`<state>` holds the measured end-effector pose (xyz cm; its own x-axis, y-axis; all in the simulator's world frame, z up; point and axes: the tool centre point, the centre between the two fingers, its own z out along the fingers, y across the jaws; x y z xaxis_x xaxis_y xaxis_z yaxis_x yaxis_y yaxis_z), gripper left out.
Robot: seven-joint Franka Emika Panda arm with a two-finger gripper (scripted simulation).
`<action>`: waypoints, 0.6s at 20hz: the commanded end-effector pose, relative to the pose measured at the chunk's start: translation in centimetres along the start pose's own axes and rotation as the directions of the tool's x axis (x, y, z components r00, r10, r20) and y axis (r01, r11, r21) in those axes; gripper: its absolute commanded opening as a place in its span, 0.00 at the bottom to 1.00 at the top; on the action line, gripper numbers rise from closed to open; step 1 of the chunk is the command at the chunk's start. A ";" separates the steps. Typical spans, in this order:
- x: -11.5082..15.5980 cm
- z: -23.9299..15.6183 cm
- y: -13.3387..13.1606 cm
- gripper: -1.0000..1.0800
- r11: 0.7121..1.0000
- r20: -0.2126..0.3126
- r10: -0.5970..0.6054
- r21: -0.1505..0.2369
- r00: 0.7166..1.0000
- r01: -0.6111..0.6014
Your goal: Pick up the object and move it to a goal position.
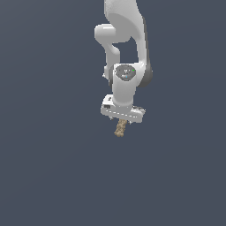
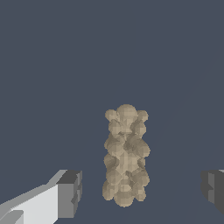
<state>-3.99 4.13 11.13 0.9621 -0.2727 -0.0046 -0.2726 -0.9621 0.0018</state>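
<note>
The object (image 1: 120, 128) is a small tan-brown, knobbly, elongated lump. In the exterior view it pokes out just under the white hand of the arm. In the wrist view the object (image 2: 126, 155) lies lengthwise between the two fingers. My gripper (image 2: 142, 190) is open, with one grey-tipped finger (image 2: 69, 192) on one side and the other finger (image 2: 214, 186) far on the other side. Neither finger touches the lump. In the exterior view my gripper (image 1: 122, 120) is straight over the far end of the object, and its fingertips are hard to make out.
The surface around is a plain dark blue-grey floor (image 1: 53, 167) with no other objects or edges in view. The white arm (image 1: 128, 39) rises behind the hand toward the top of the exterior view.
</note>
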 end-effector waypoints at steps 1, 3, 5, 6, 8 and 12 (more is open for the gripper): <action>-0.3 0.4 -0.2 0.96 1.000 -0.003 0.016 0.001 1.000 -0.016; -0.4 0.5 -0.3 0.96 1.000 -0.004 0.022 0.002 1.000 -0.022; -0.4 0.5 -0.4 0.96 1.000 -0.005 0.024 0.002 1.000 -0.024; -0.4 0.5 -0.3 0.96 1.000 -0.003 0.020 0.001 1.000 -0.020; -0.4 0.6 -0.3 0.96 1.000 -0.003 0.020 0.001 1.000 -0.020; -0.4 1.7 -0.3 0.96 1.000 -0.004 0.021 0.002 1.000 -0.021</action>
<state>-4.26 4.58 9.90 0.9562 -0.2927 0.0000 -0.2927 -0.9562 -0.0001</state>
